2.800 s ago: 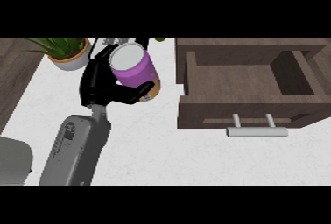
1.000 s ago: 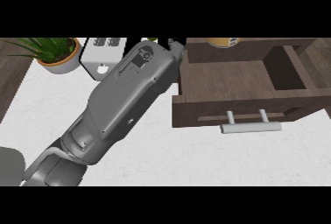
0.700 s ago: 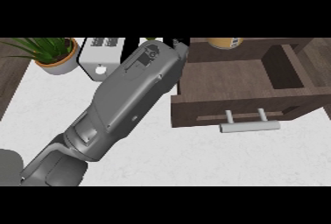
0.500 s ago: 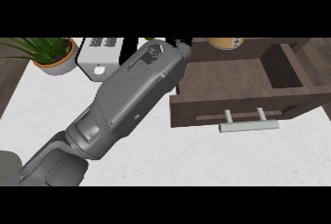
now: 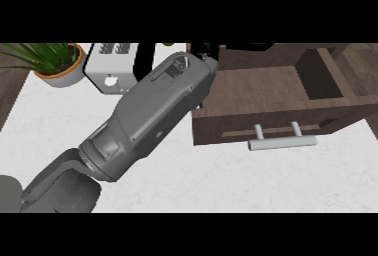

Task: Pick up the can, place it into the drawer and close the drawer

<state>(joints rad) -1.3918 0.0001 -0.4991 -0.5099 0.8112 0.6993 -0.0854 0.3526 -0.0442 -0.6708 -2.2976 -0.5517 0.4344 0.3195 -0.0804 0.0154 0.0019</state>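
The big grey forearm (image 5: 155,115) comes in from the near left and goes up to the far edge of the drawer (image 5: 229,125). Its skin looks smooth and hard, like plastic, with rounded sides. The left hand (image 5: 207,50) is only a small black bit at the far end, over the drawer's far left corner. I cannot tell if it is holding something or has let go. The can is not to be seen anywhere. It may be under the hand or the arm, but that is a guess.

The drawer is pulled open, so a thing can be dropped in from above. It is a brown wooden box with flat walls. The part of its floor that shows is bare. A shiny round bar, the handle (image 5: 283,144), sticks out from its front on two short pegs, ready to be pushed.

The counter (image 5: 221,185) is white and a little speckled, like stone. At the far left a green plant sits in a round whitish-grey pot with an orange rim (image 5: 63,72). Just beside it is a white box with slots, maybe a toaster (image 5: 111,65).
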